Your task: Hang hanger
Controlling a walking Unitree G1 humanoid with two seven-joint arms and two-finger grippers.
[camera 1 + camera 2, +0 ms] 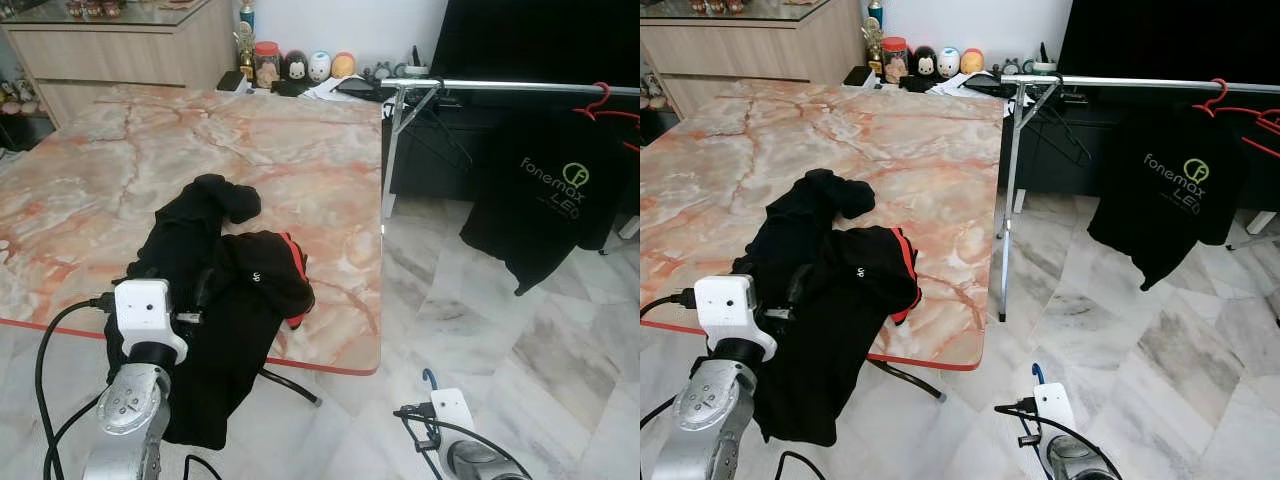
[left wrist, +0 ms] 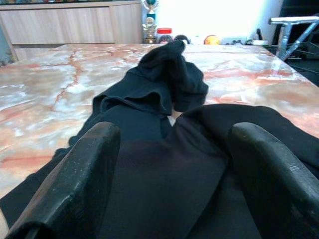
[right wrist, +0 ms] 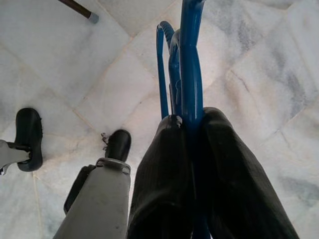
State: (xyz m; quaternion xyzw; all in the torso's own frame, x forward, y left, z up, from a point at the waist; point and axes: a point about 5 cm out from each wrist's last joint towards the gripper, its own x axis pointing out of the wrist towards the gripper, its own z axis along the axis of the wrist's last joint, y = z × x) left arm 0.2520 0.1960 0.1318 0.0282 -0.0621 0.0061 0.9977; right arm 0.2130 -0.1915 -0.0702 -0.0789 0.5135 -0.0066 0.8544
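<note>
My right gripper [image 3: 192, 119] hangs low over the marble floor, shut on a blue hanger [image 3: 189, 74]. The hanger's hook [image 1: 430, 378] pokes up beside the right wrist. A silver clothes rail [image 1: 500, 86] runs along the right side, past the table's far right corner. On it a black printed T-shirt [image 1: 550, 190] hangs from a red hanger [image 1: 598, 100]. My left gripper [image 2: 169, 174] is open at the table's front edge, its fingers [image 2: 75, 174] above a pile of black clothing [image 1: 215, 260] with red trim. Part of that pile droops over the edge.
The pink marble table [image 1: 320, 170] takes up the left and centre, with jars and figurines [image 1: 300, 66] at its far edge and a wooden cabinet [image 1: 120, 45] behind. A dark TV unit [image 1: 530, 40] stands behind the rail. My feet [image 3: 117, 144] and a table leg [image 3: 77, 9] are on the floor.
</note>
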